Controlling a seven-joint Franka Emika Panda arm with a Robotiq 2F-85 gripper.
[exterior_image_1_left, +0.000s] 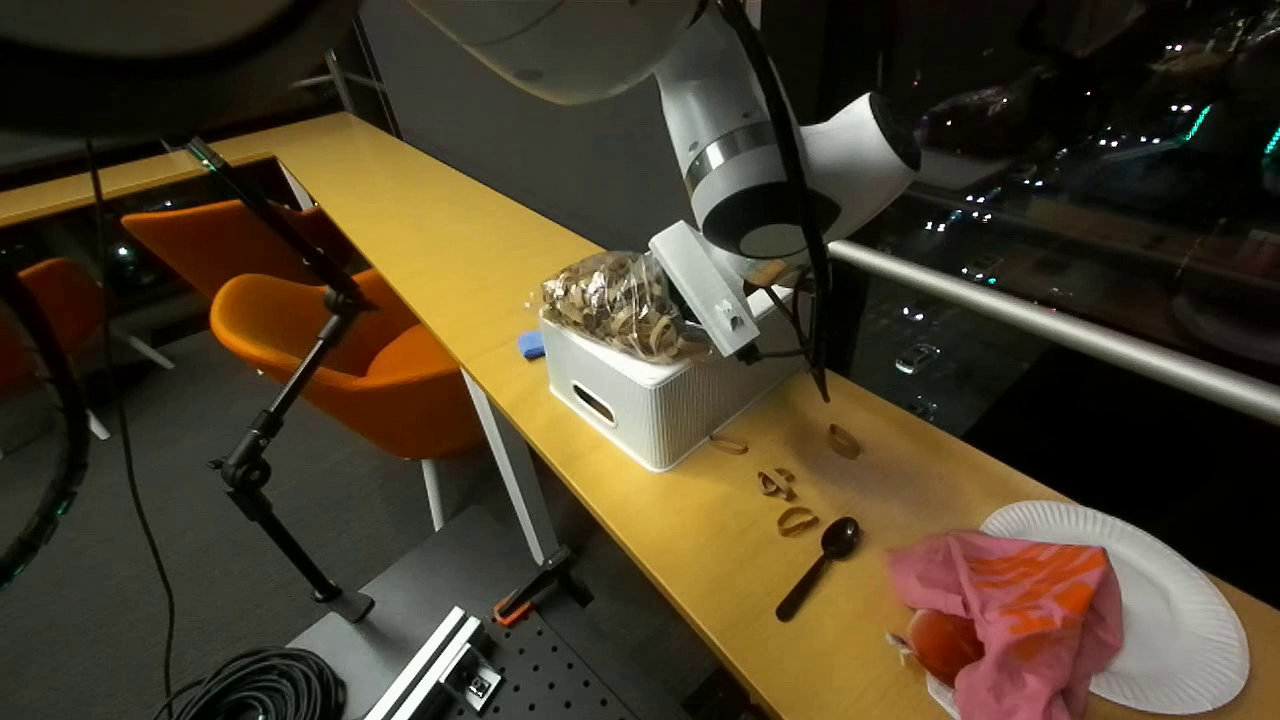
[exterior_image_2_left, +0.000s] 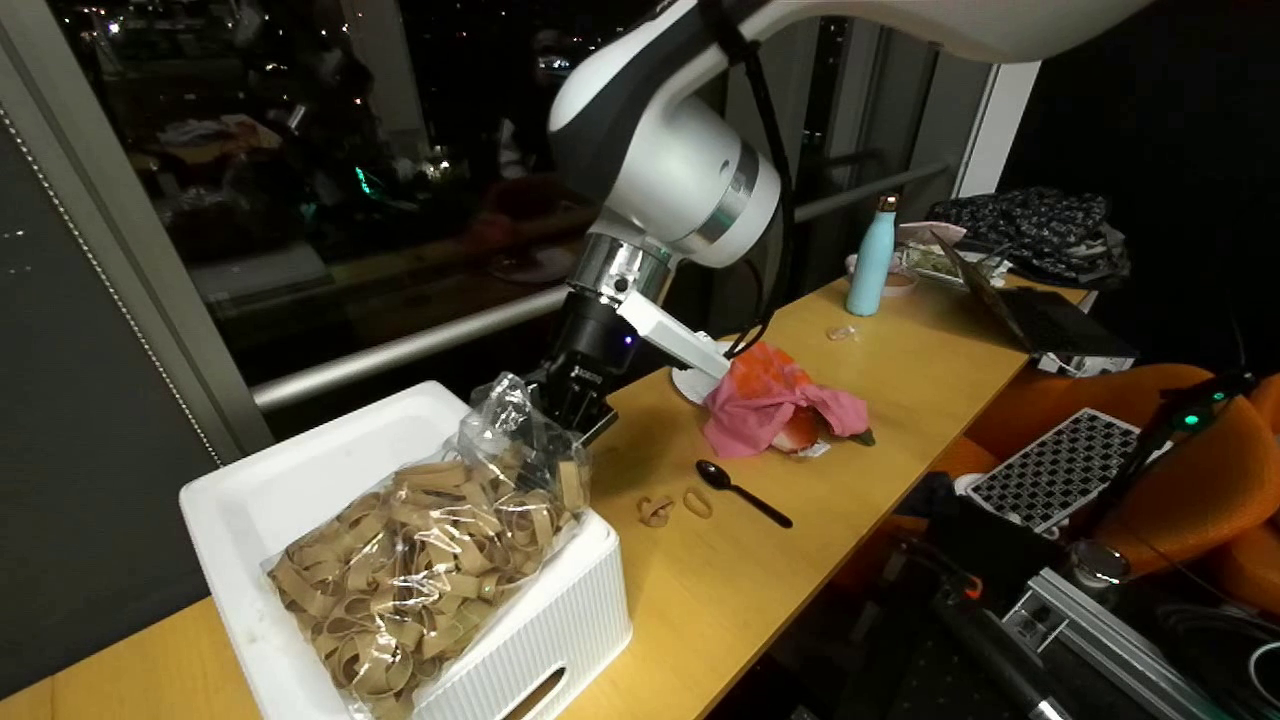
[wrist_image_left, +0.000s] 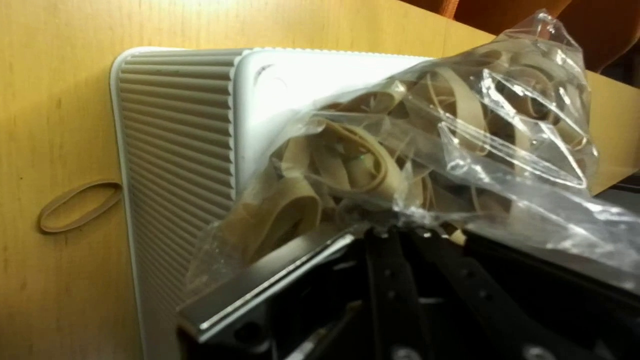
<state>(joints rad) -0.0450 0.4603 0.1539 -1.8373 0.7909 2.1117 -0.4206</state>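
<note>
1. One white box (exterior_image_1_left: 690, 412).
2. One clear bag (exterior_image_2_left: 430, 565) on the box; the tan bands (exterior_image_2_left: 378, 605) inside are too many to count.
3. Loose bands (exterior_image_1_left: 843, 441) at four spots near the box, one a tangle of uncertain number.
4. One blue piece (exterior_image_1_left: 531, 345) just beside the box.
5. One black spoon (exterior_image_1_left: 814, 574) near the box.
6. Well apart from the box: one plate (exterior_image_1_left: 1185, 620), one pink-and-orange cloth (exterior_image_1_left: 1042, 605), one bottle (exterior_image_2_left: 872, 265), one laptop (exterior_image_2_left: 1068, 325).

Clear plastic bag (exterior_image_2_left: 430, 570), glossy and creased, bulging with a tangle of flat, looped tan bands (wrist_image_left: 387, 175), lies on top of the white bin (exterior_image_2_left: 565, 615), slack end peaked upward at one rim.
</note>
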